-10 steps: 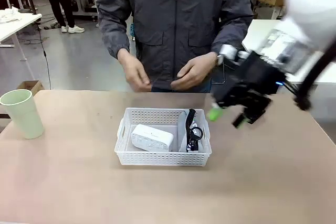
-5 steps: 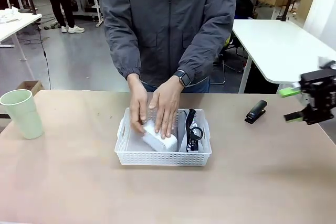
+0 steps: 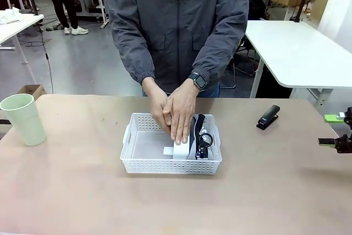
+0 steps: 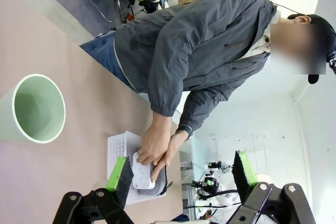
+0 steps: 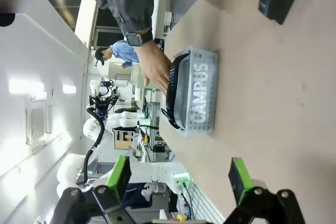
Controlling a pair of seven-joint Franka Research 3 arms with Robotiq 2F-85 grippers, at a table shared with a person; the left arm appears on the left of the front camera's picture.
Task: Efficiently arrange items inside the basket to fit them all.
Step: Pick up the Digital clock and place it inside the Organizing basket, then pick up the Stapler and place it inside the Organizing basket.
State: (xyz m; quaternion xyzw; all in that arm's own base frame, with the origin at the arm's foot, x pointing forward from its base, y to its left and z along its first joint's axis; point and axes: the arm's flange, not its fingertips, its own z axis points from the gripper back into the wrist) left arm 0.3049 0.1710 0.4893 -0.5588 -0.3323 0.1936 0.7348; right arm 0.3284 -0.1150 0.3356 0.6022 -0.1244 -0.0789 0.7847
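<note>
The black stapler lay right of centre, apart from the basket. Stiff and dense, it looked best pinched across its narrow sides at mid-length. The green cup, far left, looked light and smooth, perhaps plastic. Both pincers stood open and empty: the right gripper at the right edge, the left gripper low in its wrist view. The person's hands pressed the white box against the pouch inside the basket, blocking entry.

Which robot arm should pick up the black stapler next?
The right arm. The right gripper hangs open at the table's right side, close to the stapler, which lies on the table right of the basket.
</note>
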